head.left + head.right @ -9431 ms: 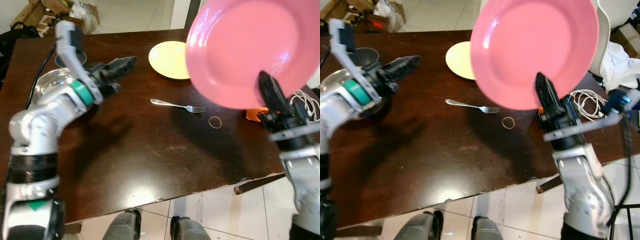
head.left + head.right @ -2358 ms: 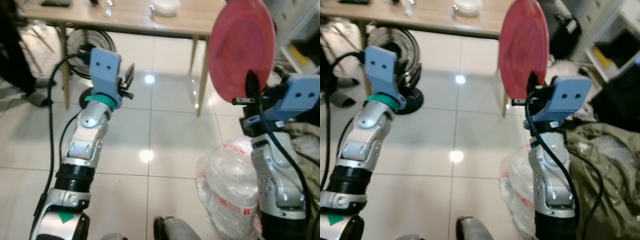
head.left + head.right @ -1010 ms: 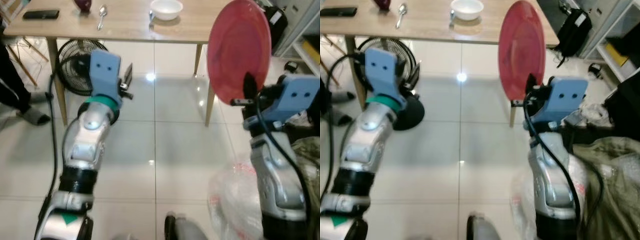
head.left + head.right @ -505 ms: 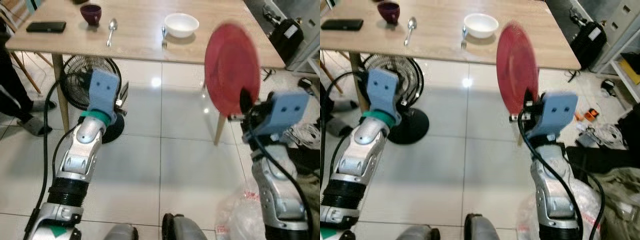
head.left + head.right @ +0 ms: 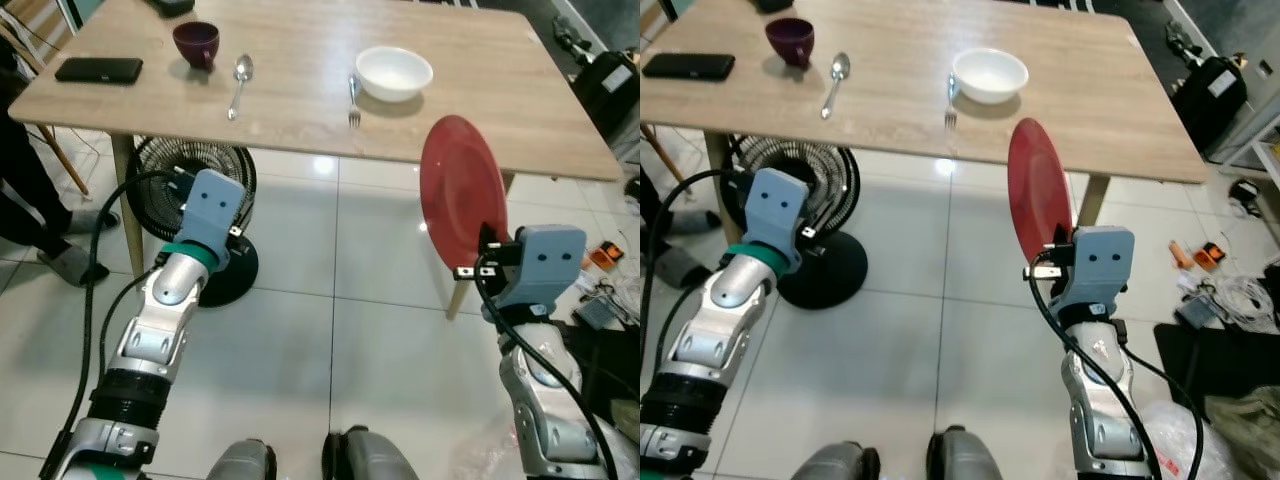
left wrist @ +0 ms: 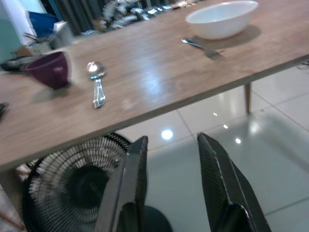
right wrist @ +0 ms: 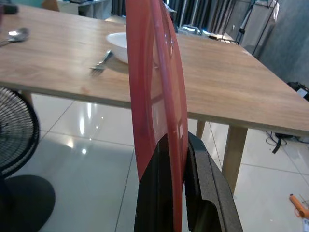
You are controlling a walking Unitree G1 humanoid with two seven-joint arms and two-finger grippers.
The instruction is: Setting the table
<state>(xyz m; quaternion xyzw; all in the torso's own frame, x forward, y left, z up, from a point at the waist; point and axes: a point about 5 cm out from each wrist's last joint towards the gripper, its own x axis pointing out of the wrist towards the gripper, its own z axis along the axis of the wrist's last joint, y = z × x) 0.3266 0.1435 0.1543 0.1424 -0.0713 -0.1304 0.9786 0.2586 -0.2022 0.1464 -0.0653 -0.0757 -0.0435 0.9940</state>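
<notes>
Right end effector (image 7: 177,159) pinches upright red plate (image 5: 462,188); left end effector (image 6: 169,159) gapes empty.

One red plate (image 5: 462,188), one white bowl (image 5: 394,72), one fork (image 5: 353,100), one spoon (image 5: 238,84), one purple cup (image 5: 196,43), one phone (image 5: 98,70), one fan (image 5: 192,215).

Red plate (image 5: 462,187) held on edge before a partly laid wooden table (image 5: 300,90).

The round, glossy plate stood nearly vertical, its lower rim clamped between the two black fingers (image 7: 198,186) of the right gripper (image 7: 177,188), below and in front of the table's near edge. On the tabletop lay a white bowl (image 5: 394,72) with a fork (image 5: 353,98) just beside it, a spoon (image 5: 239,83) further left, and a dark purple cup (image 5: 196,43) upright beyond the spoon.
</notes>
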